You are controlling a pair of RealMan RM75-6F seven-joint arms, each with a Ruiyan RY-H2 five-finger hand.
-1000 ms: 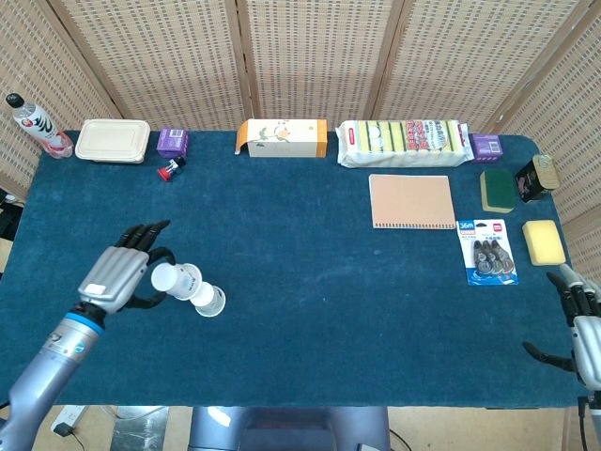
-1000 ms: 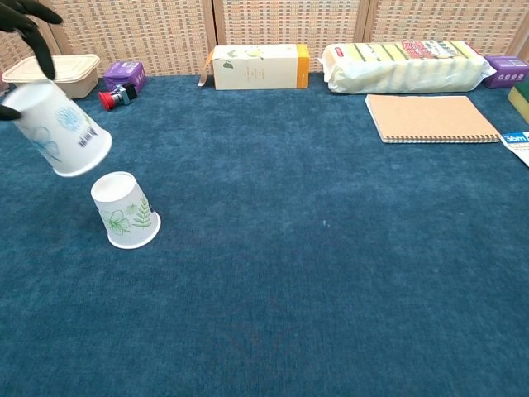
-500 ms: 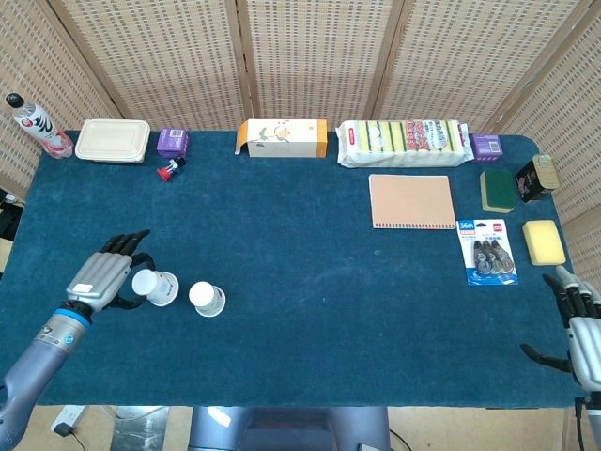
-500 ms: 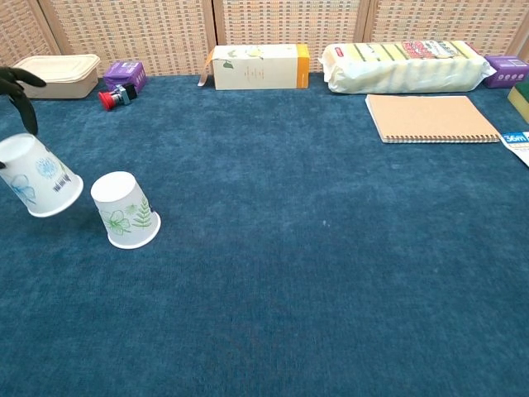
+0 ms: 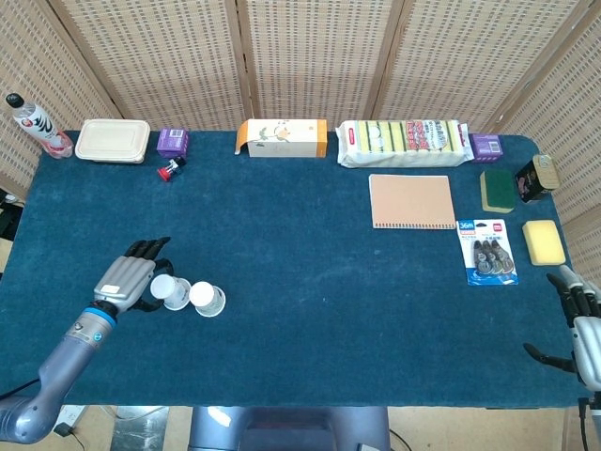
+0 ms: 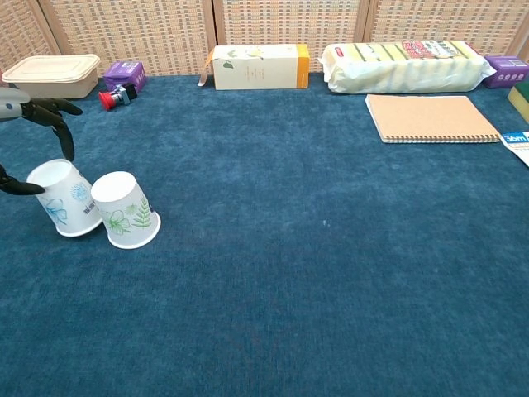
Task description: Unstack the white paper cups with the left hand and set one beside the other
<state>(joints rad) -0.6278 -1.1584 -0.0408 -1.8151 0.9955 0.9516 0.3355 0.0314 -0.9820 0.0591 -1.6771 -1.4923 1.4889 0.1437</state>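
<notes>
In the chest view the grey robot left hand runs off the left edge, only dark fingers and part of the grey hand showing. In the head view the right hand is cut by the right edge. Print on the far white-and-orange carton is too small to read.

My view is bright and evenly lit, sharp all over. Only soft, faint shadows lie on the dark blue felt table cover, none of them hard; no glare or blur anywhere.
</notes>
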